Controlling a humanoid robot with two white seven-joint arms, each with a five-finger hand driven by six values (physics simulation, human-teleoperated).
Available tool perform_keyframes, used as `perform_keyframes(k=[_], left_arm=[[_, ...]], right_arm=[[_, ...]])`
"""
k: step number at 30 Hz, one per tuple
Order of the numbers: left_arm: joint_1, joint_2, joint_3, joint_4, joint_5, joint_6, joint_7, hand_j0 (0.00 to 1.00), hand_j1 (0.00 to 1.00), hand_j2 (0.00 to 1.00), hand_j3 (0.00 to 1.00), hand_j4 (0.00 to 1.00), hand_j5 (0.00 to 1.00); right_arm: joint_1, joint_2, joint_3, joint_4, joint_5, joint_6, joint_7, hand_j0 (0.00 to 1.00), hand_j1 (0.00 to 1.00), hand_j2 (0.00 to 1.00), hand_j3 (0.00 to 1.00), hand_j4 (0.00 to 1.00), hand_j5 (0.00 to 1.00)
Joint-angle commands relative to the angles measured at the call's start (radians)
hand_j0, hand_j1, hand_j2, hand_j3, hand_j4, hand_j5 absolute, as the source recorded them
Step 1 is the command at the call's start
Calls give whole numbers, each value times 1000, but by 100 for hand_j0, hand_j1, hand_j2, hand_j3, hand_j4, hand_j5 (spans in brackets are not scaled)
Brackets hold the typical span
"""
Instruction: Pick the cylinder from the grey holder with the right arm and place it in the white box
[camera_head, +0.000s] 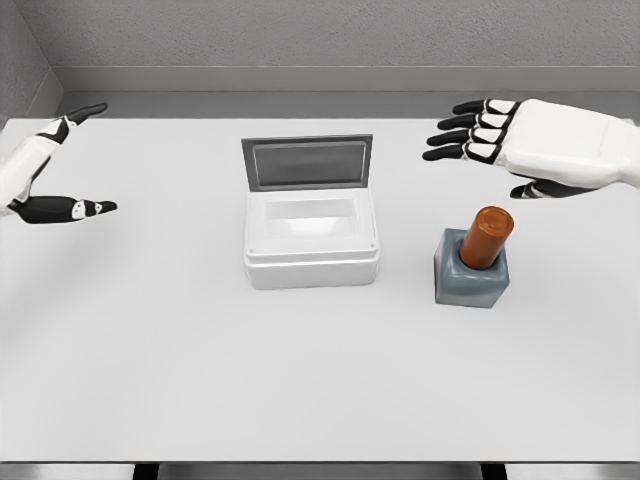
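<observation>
An orange-brown cylinder (487, 236) stands upright in a grey block holder (470, 277) on the right of the white table. My right hand (490, 150) hovers above and behind it, fingers spread and pointing left, holding nothing, clear of the cylinder. A white box (311, 240) with its grey lid raised at the back sits open in the middle of the table, nothing visible inside. At the far left edge my left hand (60, 165) is open, thumb and fingers apart.
The white table (200, 380) runs to a front edge near the bottom of the picture. A grey wall stands behind the table's far edge. The box lid (307, 163) stands upright at the box's back.
</observation>
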Motion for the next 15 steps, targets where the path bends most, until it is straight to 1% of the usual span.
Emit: perform_keyframes(k=[1, 2, 4, 5, 6, 7, 8, 9, 10, 11, 13, 14, 15], left_arm=[[2, -15, 0, -5, 6, 1, 0, 100, 100, 100, 100, 100, 100], [2, -15, 0, -4, 6, 1, 0, 100, 100, 100, 100, 100, 100], [0, -49, -2, -14, 22, 1, 5, 100, 100, 100, 100, 100, 100], [0, -52, -3, -10, 41, 1, 5, 100, 100, 100, 100, 100, 100], [0, -52, -25, -5, 66, 1, 4, 100, 100, 100, 100, 100, 100], [-3, -52, -58, -4, 134, 1, 0, 100, 100, 100, 100, 100, 100], [-12, -59, -95, -4, 194, 1, -1, 100, 100, 100, 100, 100, 100], [-20, -62, -135, -8, 279, 1, -1, 100, 100, 100, 100, 100, 100], [-28, -62, -161, -8, 360, 1, -3, 100, 100, 100, 100, 100, 100], [-31, -62, -166, -11, 410, 1, -7, 100, 100, 100, 100, 100, 100], [-61, -62, -166, -24, 534, 1, -36, 100, 100, 100, 100, 100, 100], [-63, -62, -163, -36, 583, 1, -42, 100, 100, 100, 100, 100, 100], [-74, -64, -164, -36, 612, 1, -42, 100, 100, 100, 100, 100, 100]], right_arm=[[2, -1, 2, 0, -4, 1, 1, 100, 100, 100, 100, 100, 100], [0, -2, 2, 0, -6, 1, 1, 100, 100, 100, 100, 100, 100], [0, -10, -1, 0, -14, 1, -10, 100, 100, 100, 100, 100, 100], [-3, -10, -9, 0, -18, 1, -10, 100, 100, 100, 100, 100, 100], [-6, -10, -9, 0, -18, 1, -10, 100, 100, 100, 100, 100, 100], [-14, -10, -4, 0, -12, 1, -5, 100, 100, 100, 100, 100, 100], [-34, -8, -4, 0, -11, 1, 45, 100, 100, 100, 100, 100, 100], [-40, -4, -6, 1, -18, 1, 145, 100, 100, 100, 100, 100, 100], [-40, -1, -8, 0, -31, 1, 180, 100, 100, 100, 100, 100, 100], [-41, -2, -9, 0, -52, 1, 192, 100, 100, 100, 100, 100, 100], [-55, -10, -8, 3, -98, 1, 283, 100, 100, 100, 100, 100, 100], [-54, -10, 0, 9, -110, 1, 333, 100, 100, 100, 100, 100, 100], [-55, -10, 2, 18, -109, 1, 338, 100, 100, 100, 100, 100, 100]])
